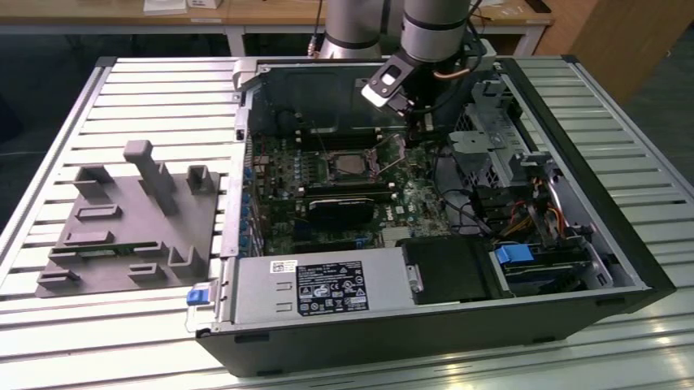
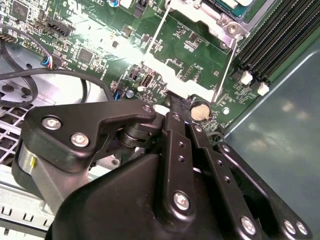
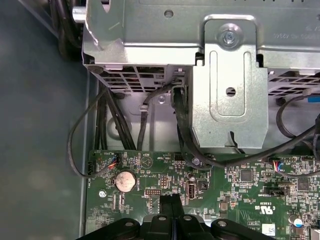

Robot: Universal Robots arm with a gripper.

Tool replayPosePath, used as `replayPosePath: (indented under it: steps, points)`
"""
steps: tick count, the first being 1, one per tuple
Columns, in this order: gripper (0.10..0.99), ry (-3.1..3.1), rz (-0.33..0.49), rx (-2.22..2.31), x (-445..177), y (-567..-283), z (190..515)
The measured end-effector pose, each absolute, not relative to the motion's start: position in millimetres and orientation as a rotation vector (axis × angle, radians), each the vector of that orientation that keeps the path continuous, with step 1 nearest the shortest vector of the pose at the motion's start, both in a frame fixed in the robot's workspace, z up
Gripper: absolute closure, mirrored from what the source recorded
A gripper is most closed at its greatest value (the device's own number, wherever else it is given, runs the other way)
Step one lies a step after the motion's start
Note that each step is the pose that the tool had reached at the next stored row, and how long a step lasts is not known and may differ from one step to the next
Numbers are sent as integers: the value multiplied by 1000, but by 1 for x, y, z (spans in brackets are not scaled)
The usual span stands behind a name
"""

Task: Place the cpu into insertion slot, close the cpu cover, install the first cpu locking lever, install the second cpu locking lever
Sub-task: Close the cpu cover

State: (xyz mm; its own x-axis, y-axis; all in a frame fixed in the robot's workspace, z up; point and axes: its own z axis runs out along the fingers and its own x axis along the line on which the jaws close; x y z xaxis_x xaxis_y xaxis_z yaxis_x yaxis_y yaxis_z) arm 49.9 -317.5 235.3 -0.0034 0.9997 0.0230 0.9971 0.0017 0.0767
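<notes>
An open desktop computer case lies on a slatted table, its green motherboard facing up. The gripper hangs low over the board, just to the exterior view's right of the insertion slot. Its jaws are pressed together with nothing visible between them in both wrist views. The cpu, a dull silvery-grey square, sits in the slot, with the shiny cpu cover standing open. Two thin wire levers run beside it; a coin battery lies near the fingertips.
</notes>
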Motion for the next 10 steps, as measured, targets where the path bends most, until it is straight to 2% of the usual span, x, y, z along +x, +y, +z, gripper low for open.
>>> replayPosePath:
  steps: [10]
  points:
    - [980,2197,108,2191,49,-317,235]
